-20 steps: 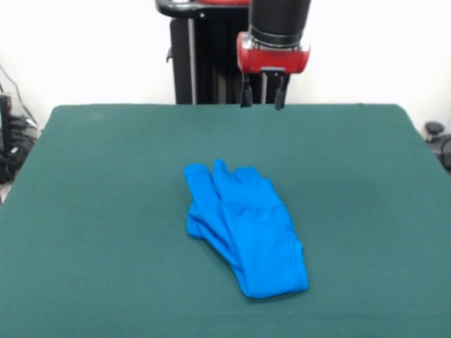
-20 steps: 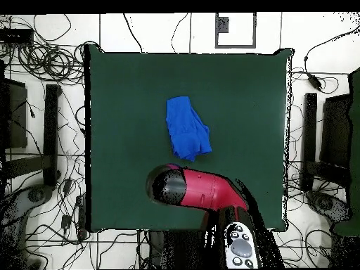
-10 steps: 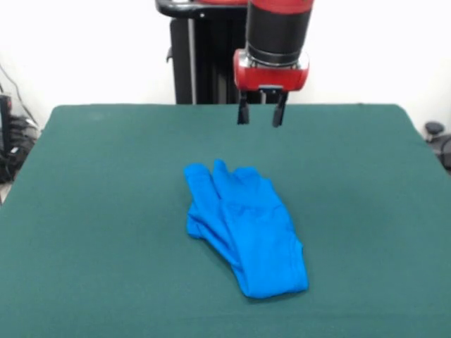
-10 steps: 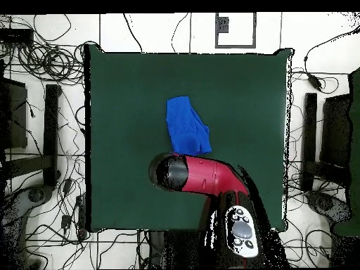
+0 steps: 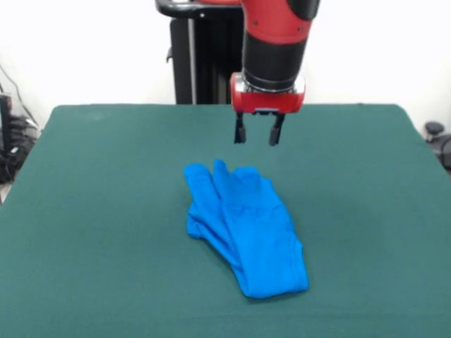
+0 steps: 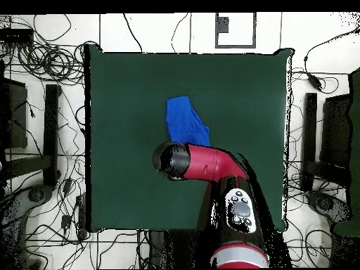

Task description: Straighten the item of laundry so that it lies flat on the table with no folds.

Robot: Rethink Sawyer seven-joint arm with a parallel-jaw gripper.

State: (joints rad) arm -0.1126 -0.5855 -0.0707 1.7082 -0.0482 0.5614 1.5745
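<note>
The item of laundry [image 5: 244, 229], a bright blue T-shirt, lies bunched into a narrow folded heap near the middle of the table [image 5: 99, 211]. My gripper [image 5: 256, 135] hangs open above the table just behind the heap's far end, nothing between its two dark fingers. In the overhead view the red arm's wrist [image 6: 174, 160] covers the near end of the item of laundry [image 6: 185, 121], hiding the gripper itself. The table [image 6: 119, 91] shows dark green around the cloth.
The black pedestal [image 5: 201, 53] stands behind the table's far edge. Cables [image 6: 42, 63] and dark stands [image 6: 50, 133] crowd the floor round the table's sides in the overhead view.
The arm has come forward and down over the table, bringing the open gripper from the far edge to just behind the cloth. The cloth has not moved.
</note>
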